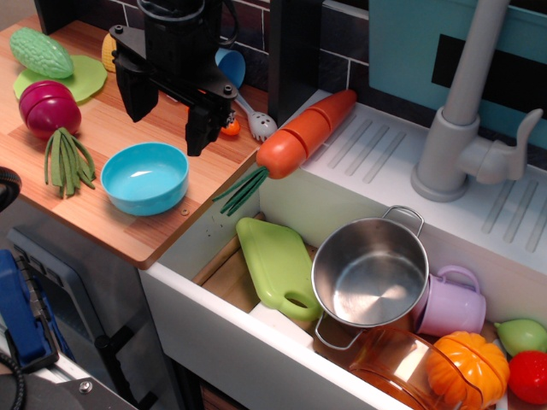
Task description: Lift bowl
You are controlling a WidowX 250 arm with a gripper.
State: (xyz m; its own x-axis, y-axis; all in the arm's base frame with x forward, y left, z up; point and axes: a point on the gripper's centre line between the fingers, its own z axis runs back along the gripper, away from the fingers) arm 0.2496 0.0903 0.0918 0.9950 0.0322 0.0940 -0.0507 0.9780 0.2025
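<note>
Open, empty tool (167,120) hovers above turquoise bowl (145,177) near the table's (111,224) front edge; a glancing grip could push it off.

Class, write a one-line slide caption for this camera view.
Open gripper hovers above turquoise bowl on wooden counter.

The hand (167,107) hides the left part of the blue cup (231,64).

Glossy plastic bowl (145,177), wood-grain counter (111,128)
</note>
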